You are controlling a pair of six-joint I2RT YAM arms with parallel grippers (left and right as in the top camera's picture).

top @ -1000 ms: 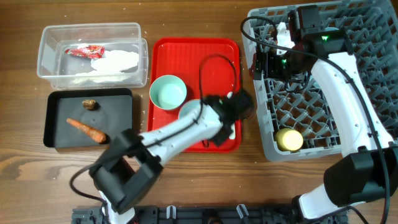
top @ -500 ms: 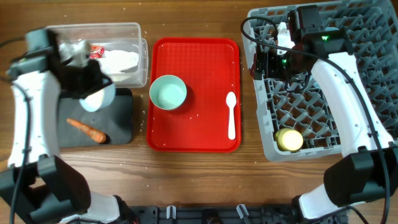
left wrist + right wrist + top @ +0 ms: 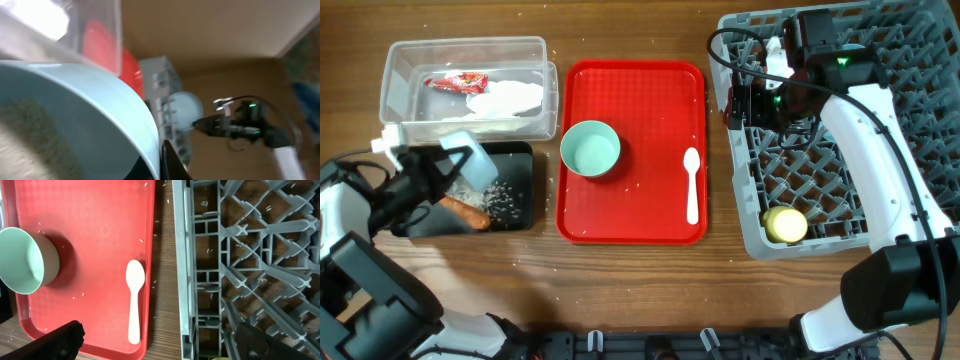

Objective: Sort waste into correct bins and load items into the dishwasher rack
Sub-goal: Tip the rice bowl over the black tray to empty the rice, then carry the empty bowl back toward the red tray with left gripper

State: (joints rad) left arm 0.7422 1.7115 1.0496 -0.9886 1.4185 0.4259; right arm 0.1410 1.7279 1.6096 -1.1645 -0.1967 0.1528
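"Two bowls were sitting on the red tray (image 3: 650,100) a second ago. From above, only the other bowl (image 3: 590,148) is resting there now, with the spoon (image 3: 692,185) to its right."

"Yes, the left gripper (image 3: 438,178) is holding the tipped bowl (image 3: 463,160) over the black tray (image 3: 520,158), clamped on its rim as far as I can judge. Rice (image 3: 500,195) is lying scattered beside the carrot (image 3: 463,210), where half a second ago there was none."

"So the rice is going in with the food scraps, while the wrapper (image 3: 458,82) and napkin (image 3: 505,98) are lying in the clear tub (image 3: 395,60). What is the left wrist camera giving?"

"Mostly blur. The tipped bowl (image 3: 75,115) is filling the frame and a dark finger (image 3: 172,162) is pressing at its edge. I cannot tell whether grains are clinging inside."

"And the right wrist camera?"

"The right gripper (image 3: 159,330) is hanging wide open and gripping nothing, over the near edge of the rack (image 3: 240,255). It is looking down on the spoon (image 3: 134,302) and the other bowl (image 3: 22,262), and it has not shifted at all."

"The yellow cup (image 3: 785,224) is already standing in the rack. I'd say the tipped bowl is still being emptied before it can follow, with the other bowl and spoon waiting."
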